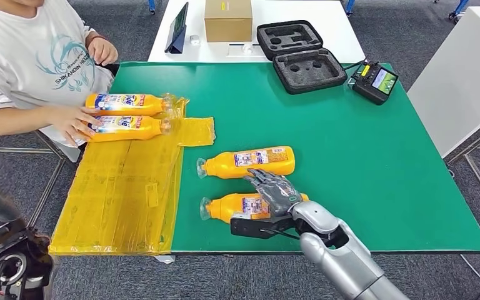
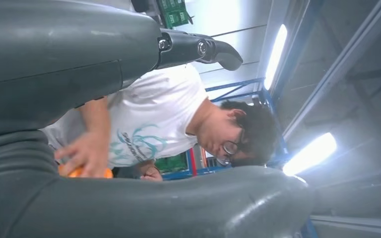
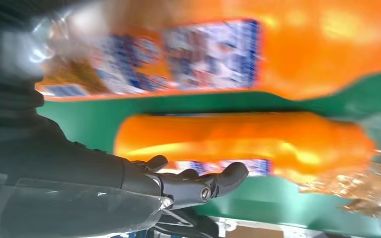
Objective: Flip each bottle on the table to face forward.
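Head view: right hand (image 1: 276, 190) hovers fingers spread over near bottle (image 1: 240, 206), lying crosswise, cap left.

A cardboard box (image 1: 228, 19) sits at twelve o'clock beside an open black foam case (image 1: 300, 55), a remote (image 1: 375, 82) at one o'clock, a person (image 1: 28, 62) at ten, yellow sheeting (image 1: 122, 187) at eight.

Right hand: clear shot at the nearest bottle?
Probably yes. The right hand already hovers spread over the nearest bottle on the green mat, with nothing between them. The next bottle lies apart, farther back, so it should not hinder a grasp.
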You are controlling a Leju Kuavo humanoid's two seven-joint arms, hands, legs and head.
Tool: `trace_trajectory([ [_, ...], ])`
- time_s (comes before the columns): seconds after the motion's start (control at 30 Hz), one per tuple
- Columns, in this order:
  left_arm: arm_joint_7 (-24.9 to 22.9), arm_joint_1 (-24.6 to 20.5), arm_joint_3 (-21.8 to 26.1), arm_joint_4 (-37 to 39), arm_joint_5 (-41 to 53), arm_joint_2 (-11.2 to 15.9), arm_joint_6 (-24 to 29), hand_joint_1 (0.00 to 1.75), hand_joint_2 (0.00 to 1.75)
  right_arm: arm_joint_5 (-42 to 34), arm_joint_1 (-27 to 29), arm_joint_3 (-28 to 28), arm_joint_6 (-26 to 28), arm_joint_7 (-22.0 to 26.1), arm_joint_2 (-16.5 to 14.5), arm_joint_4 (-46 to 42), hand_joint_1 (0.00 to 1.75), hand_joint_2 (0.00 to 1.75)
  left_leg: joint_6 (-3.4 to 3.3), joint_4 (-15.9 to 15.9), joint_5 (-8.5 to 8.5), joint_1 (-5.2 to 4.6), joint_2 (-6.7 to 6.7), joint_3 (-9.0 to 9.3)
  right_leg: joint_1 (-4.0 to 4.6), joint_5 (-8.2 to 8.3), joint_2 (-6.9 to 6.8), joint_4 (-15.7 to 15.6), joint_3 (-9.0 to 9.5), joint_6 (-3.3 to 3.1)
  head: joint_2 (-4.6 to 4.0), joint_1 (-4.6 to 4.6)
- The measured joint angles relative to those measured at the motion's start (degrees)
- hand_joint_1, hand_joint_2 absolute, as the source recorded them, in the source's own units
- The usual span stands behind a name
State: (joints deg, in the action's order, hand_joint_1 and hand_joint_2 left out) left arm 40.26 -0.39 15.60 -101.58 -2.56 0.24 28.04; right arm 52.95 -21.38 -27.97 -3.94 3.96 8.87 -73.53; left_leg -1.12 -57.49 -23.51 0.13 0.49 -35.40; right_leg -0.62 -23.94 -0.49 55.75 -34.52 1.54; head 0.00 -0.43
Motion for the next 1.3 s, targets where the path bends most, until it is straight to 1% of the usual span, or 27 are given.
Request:
trace_trajectory([
  [0.07,0.0,0.96,0.7,-0.67,-0.04,-0.07,-0.22,0.0,0.0,-0.36,0.5,0.01,-0.24,0.2,1.86,-1.38,0.0,1.75,-0.01,0.0,-0.01,0.0,0.0,-0.02,0.0,0.0,0.0,0.0,-0.01,0.0,0.0,0.0],
  [0.13,0.0,1.46,1.09,-1.1,-0.04,-0.15,-0.36,0.0,0.0,-0.5,0.84,0.01,-0.29,0.22,3.05,-2.31,0.0,1.75,-0.01,0.0,-0.02,0.0,0.0,-0.01,0.0,0.0,0.01,0.0,-0.01,0.0,0.0,-0.01],
  [0.37,0.0,2.11,2.03,-1.58,-0.31,-0.58,-1.66,0.0,0.0,-1.98,2.61,-0.04,-0.66,0.27,5.97,-4.8,0.0,1.75,0.0,0.01,-0.01,0.03,-0.01,0.0,0.01,0.0,-0.02,0.0,-0.01,0.0,0.0,-0.01],
  [0.53,-0.01,1.82,2.28,-1.48,-0.58,-0.89,-2.7,0.0,0.0,-3.76,5.09,-0.2,-1.43,0.39,7.89,-5.62,0.0,1.75,-0.01,0.01,-0.02,0.02,-0.01,-0.02,0.01,0.0,0.0,0.0,-0.02,0.0,0.0,-0.01],
  [0.63,-0.03,1.35,2.44,-1.02,-0.75,-1.03,-2.99,0.0,0.0,-4.66,5.54,-0.25,-2.01,0.41,8.64,-5.57,0.0,1.75,-0.02,0.01,-0.02,0.02,0.0,-0.02,0.0,0.0,0.0,0.0,-0.02,0.0,0.0,-0.01],
  [0.87,-0.04,1.1,3.01,0.12,-1.69,-1.22,-3.81,0.0,0.0,-6.62,4.46,-0.62,-3.98,1.09,8.96,-3.33,0.0,1.75,-0.02,0.01,-0.01,0.01,0.0,0.01,0.01,0.0,-0.01,0.0,0.01,0.0,0.0,-0.02],
  [1.1,-0.04,0.96,3.16,1.28,-2.89,-1.27,-4.12,0.0,0.0,-7.99,-0.01,-1.07,-4.56,1.05,7.71,3.36,0.0,1.75,-0.02,0.01,-0.01,0.02,0.01,0.1,0.01,0.0,-0.01,0.0,0.1,0.0,0.0,-0.01],
  [1.3,-0.04,0.97,3.3,1.73,-3.02,-1.27,-4.17,0.0,0.0,-8.33,-1.63,-1.15,-4.56,1.1,7.06,6.54,0.0,1.75,-0.03,0.01,0.0,0.01,0.0,0.12,0.01,0.0,0.0,0.0,0.14,0.0,0.0,-0.01],
])
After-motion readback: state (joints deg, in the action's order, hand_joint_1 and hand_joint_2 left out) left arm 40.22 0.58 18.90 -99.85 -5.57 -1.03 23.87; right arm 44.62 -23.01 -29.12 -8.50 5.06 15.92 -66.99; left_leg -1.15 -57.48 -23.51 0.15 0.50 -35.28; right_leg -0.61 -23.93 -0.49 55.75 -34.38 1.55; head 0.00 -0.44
